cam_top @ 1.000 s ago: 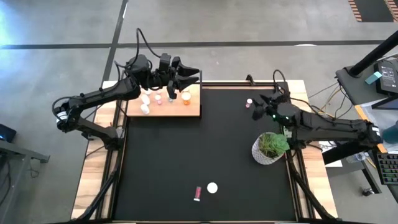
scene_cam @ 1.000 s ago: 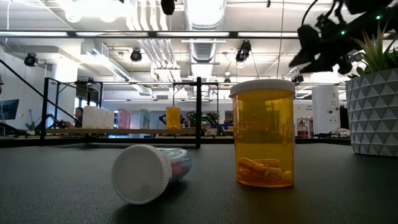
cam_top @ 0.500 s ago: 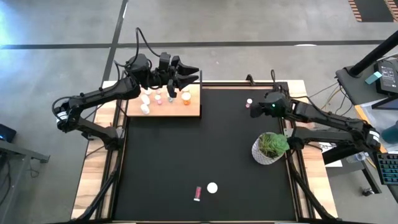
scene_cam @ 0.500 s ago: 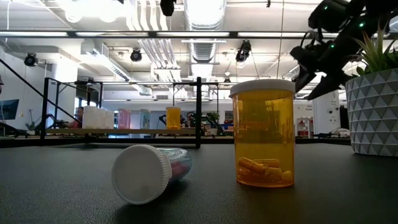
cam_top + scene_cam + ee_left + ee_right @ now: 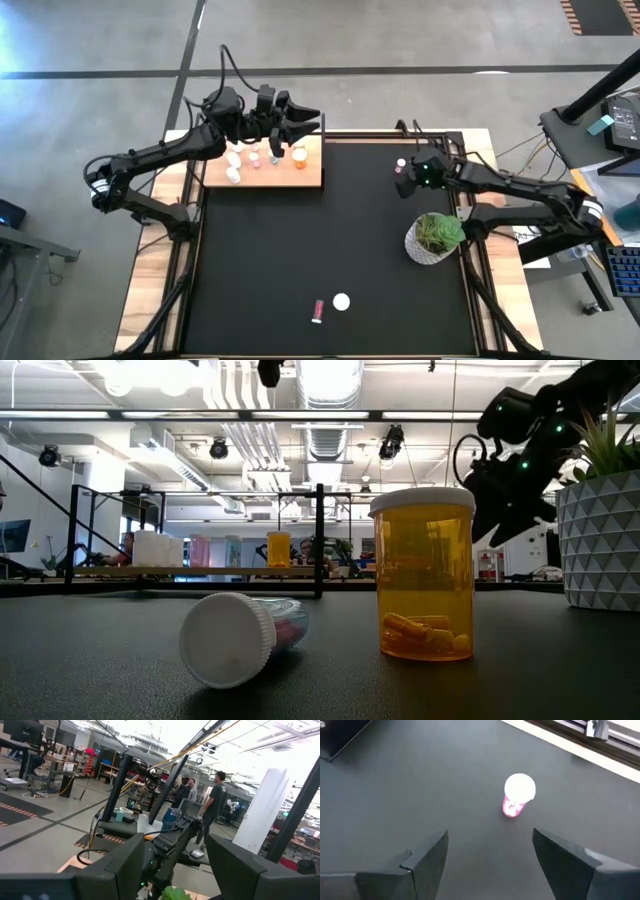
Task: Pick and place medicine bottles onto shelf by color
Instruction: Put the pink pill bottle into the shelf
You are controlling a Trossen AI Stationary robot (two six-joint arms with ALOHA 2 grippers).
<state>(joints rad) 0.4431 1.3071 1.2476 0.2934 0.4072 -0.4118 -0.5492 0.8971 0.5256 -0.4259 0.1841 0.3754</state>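
pink medicine bottle upright on table | my right claw spread wide just above it | my left claw over shelf, partly open, empty

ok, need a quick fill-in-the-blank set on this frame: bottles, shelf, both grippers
1. The right gripper hovers with open fingers beside an upright ____ bottle on the black mat.
2. The orange bottle near the low camera stands ____.
3. The bottle beside it lies on its ____.
4. The left gripper hangs above the wooden ____.

Missing words: pink; upright; side; shelf
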